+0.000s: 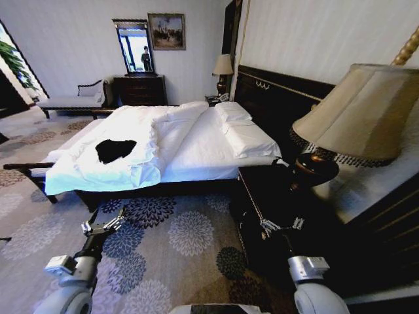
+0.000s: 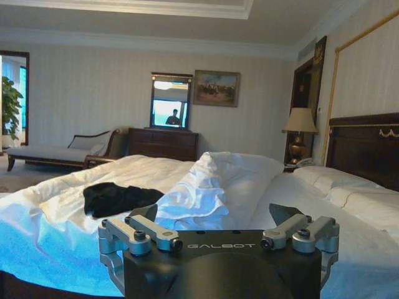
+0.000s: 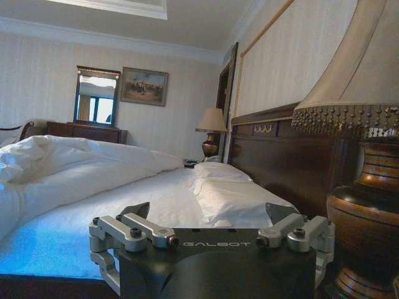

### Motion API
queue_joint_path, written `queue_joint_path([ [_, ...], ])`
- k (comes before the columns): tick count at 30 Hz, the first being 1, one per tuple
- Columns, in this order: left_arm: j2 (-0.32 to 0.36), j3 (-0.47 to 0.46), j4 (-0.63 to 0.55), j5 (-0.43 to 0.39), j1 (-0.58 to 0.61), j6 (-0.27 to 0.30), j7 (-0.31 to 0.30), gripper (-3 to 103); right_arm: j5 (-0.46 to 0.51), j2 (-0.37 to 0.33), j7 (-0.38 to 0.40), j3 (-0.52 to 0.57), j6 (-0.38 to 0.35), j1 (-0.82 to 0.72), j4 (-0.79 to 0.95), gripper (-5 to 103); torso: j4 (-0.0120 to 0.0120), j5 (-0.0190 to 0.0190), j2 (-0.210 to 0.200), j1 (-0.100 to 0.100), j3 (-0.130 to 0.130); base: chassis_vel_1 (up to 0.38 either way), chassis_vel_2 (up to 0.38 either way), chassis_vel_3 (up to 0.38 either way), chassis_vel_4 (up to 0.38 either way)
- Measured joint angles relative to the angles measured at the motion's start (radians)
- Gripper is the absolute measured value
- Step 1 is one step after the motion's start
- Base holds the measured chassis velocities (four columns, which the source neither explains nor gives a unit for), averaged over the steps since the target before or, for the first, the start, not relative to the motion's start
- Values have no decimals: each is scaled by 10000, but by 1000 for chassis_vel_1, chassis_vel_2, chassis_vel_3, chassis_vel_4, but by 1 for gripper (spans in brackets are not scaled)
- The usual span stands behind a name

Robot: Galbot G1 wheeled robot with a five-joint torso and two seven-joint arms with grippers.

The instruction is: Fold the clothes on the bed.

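Currently the black T-shirt (image 1: 116, 150) lies crumpled on the bed (image 1: 196, 154), ahead of both spread, empty hands; left hand (image 1: 103, 226) nearer than right hand (image 1: 281, 227).

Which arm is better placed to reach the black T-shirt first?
Probably the left. The T-shirt lies crumpled near the bed's foot, ahead of the left end effector; the right end effector faces the nightstand.

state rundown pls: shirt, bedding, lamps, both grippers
T-shirt: crumpled, unfolded, on the duvet near the foot.
Duvet: rumpled, bunched toward the foot of the bed.
Pillows: flat at the headboard.
Near lamp: unlit.
Left gripper: jaws open, empty, short of the bed.
Right gripper: jaws open, empty, by the nightstand.
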Motion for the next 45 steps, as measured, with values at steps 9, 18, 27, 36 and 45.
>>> queue_joint_path([
  [9, -9, 229, 99, -51, -112, -11, 4, 100, -5, -31, -26, -12, -2, 74, -146, 100, 1, 0, 0, 0, 0, -31, -4, -3, -33],
  [18, 100, 355, 175, -153, -300, -11, -10, 100, -17, -28, -67, -15, -19, 141, -197, 100, -1, 0, 0, 1, 0, -56, 7, -6, -47],
  [27, 15, 546, 161, -90, -302, -86, -12, 100, -27, -52, -122, 11, -20, 123, -186, 100, 0, 0, 0, 1, 0, 0, 0, 0, 0],
  [36, -125, 452, 133, -94, -79, -301, 16, 100, -61, -38, -167, -42, -21, 59, -146, 100, 0, 0, 0, 1, 0, 0, 0, 0, 0],
  [45, -212, 396, 119, -120, 45, -406, 45, 100, -77, -24, -251, -41, -1, 8, -97, 100, 0, 0, 0, 1, 0, -9, 10, 10, -19],
])
